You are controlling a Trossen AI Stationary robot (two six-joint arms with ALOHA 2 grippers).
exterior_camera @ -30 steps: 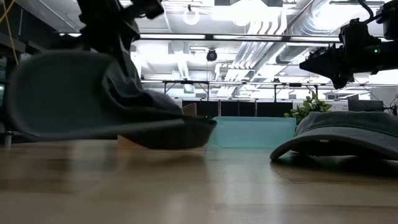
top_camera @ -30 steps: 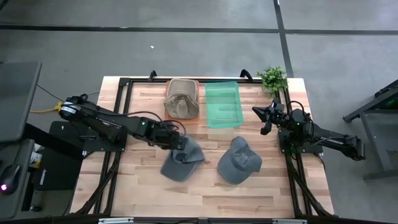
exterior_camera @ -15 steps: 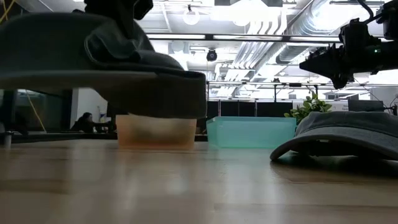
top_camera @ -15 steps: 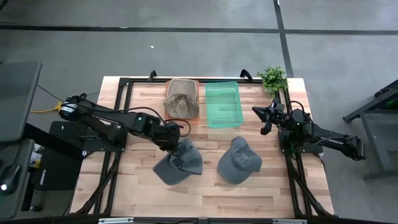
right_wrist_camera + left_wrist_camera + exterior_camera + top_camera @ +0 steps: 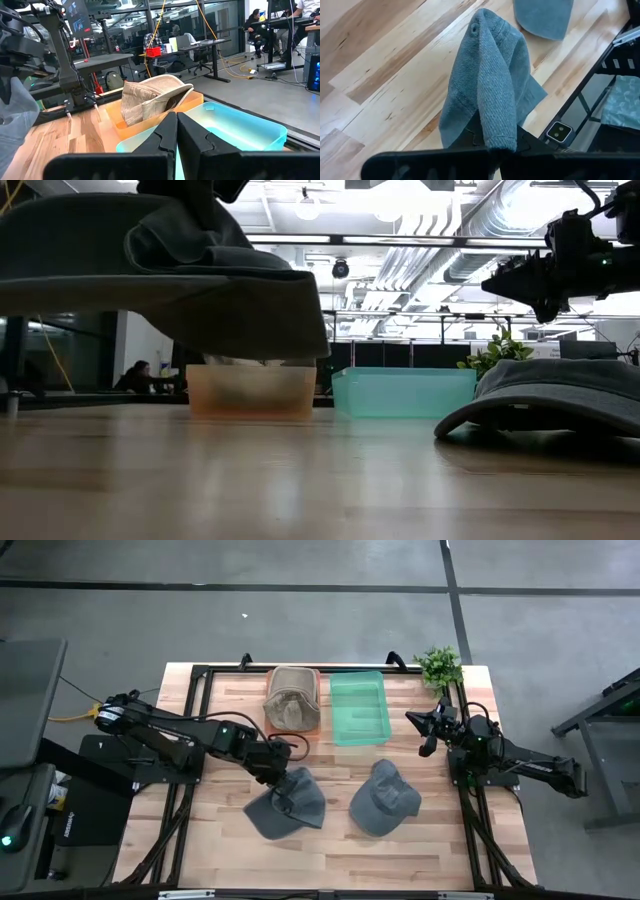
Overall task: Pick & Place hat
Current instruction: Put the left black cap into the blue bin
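Left gripper (image 5: 281,776) clamped, right gripper (image 5: 428,727) closed.

potted plant (image 5: 439,666): table's far right corner | monitor (image 5: 25,700): off the table's left edge

Open counter at six o'clock, bins crowding twelve

The counter (image 5: 215,840) lies bare along its near edge; the orange bin (image 5: 293,700), green bin (image 5: 358,707) and plant (image 5: 438,665) line the far edge, and a grey cap (image 5: 384,798) sits at four o'clock.

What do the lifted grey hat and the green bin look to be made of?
The grey hat, pinched in the left gripper, looks like woven cotton-type fabric: matte, fine ribbed weave, stitched eyelet, limp folds. The green bin seems translucent plastic, glossy with smooth moulded walls.
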